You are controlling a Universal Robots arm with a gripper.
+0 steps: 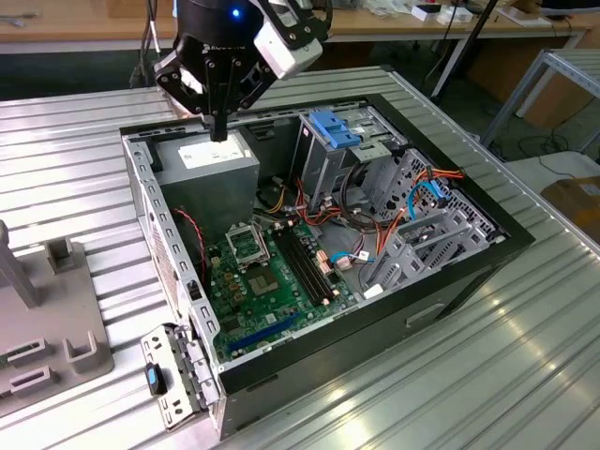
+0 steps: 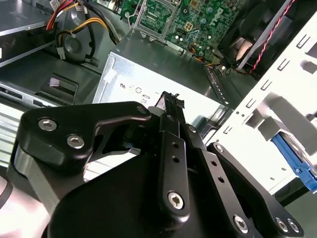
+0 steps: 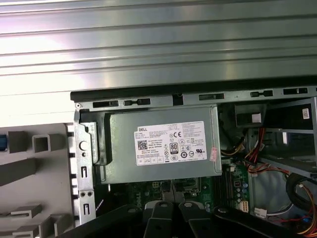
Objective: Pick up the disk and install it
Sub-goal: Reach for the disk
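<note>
The disk is out of view. My gripper (image 1: 219, 134) hangs over the back corner of the open computer case (image 1: 141, 187), just above the grey power supply box (image 1: 211, 167) with its white label. The two black fingers are pressed together and hold nothing. In the second wrist view the fingertips (image 2: 170, 100) point at the top of the power supply (image 2: 148, 82). In the first wrist view the power supply (image 3: 158, 144) lies directly beyond the fingers (image 3: 163, 210).
A grey drive cage with a blue latch (image 1: 334, 127) stands at the case's far side, beside orange and red cables (image 1: 375, 211). The green motherboard (image 1: 267, 281) covers the case floor. A grey fixture (image 1: 56, 309) sits on the ribbed metal table (image 1: 525, 375) at the exterior view's left.
</note>
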